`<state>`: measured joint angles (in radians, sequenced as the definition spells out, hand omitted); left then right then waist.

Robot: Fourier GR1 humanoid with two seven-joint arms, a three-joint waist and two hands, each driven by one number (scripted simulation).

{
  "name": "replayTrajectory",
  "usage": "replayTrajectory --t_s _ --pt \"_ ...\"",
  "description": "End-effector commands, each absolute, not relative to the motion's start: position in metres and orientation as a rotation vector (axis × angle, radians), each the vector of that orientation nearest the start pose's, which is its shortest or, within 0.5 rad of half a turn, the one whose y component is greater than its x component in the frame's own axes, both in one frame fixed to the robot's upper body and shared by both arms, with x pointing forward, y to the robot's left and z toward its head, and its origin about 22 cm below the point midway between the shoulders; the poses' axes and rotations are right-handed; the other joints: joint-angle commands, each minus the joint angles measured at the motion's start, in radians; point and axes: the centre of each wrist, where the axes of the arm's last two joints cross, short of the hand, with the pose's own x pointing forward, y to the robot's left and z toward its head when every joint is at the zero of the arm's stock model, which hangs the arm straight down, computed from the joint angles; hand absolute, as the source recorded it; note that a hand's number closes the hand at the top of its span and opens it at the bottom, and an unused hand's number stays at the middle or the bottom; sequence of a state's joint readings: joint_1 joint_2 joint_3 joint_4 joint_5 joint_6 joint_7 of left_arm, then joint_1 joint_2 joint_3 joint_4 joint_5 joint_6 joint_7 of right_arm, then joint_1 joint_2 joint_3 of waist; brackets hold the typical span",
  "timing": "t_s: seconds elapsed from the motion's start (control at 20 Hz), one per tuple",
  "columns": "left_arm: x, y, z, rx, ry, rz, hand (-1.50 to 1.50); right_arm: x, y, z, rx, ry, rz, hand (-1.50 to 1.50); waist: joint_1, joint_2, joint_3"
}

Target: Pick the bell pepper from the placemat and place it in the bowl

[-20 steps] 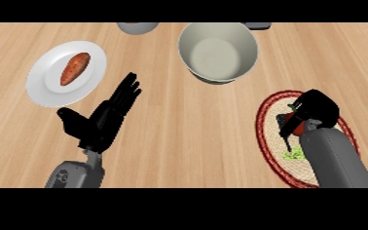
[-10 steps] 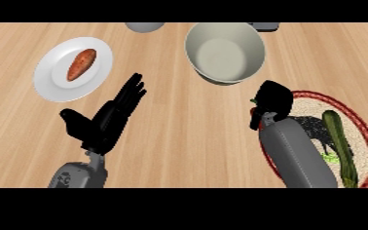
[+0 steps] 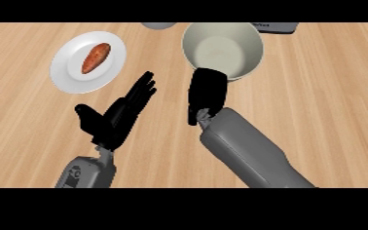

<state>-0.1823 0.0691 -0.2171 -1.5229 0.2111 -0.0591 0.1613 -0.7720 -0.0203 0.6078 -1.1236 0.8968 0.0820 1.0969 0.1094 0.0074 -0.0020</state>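
— What's in the containers?

— The bowl (image 3: 221, 48), near the counter's (image 3: 316, 78) far edge, shows only its pale inside; nothing lies in it. The white plate (image 3: 68, 73) toward the far left corner carries one orange-brown sweet potato (image 3: 95, 58), lying tilted at its middle.

— And the hands?

— The right hand (image 3: 207, 95) hangs just at the bowl's near rim, back turned up, fingers bent downward. Whether they close on anything, I cannot tell; the hand's own back hides what is under it. The left hand (image 3: 119, 114) rests open on the left side, fingers straight and pointing up, holding nothing.

— Where's the bell pepper?

— Not visible anywhere; the placemat doesn't show either.

— Anything cut off?

— A grey round thing (image 3: 159, 25) and a dark grey object (image 3: 274, 27) at the far edge, both too clipped to identify.
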Motion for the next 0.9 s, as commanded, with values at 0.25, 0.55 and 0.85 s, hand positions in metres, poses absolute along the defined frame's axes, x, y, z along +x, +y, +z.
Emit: replayTrajectory --t_s 0.25,0.55,0.85 --pt "0.279 0.176 0.021 -0.326 -1.454 -0.181 0.00 0.295 0.047 0.171 -1.292 -1.165 0.836 1.50 -0.033 -0.012 -0.002" --pt "0.269 0.179 0.019 -0.302 -1.467 -0.185 0.00 0.302 0.062 0.227 -1.371 -1.226 0.771 1.50 -0.054 -0.018 -0.002" --pt "0.274 0.187 0.032 -0.295 -1.484 -0.167 0.00 0.314 0.065 0.243 -1.373 -1.238 0.698 1.50 -0.071 -0.014 0.000"
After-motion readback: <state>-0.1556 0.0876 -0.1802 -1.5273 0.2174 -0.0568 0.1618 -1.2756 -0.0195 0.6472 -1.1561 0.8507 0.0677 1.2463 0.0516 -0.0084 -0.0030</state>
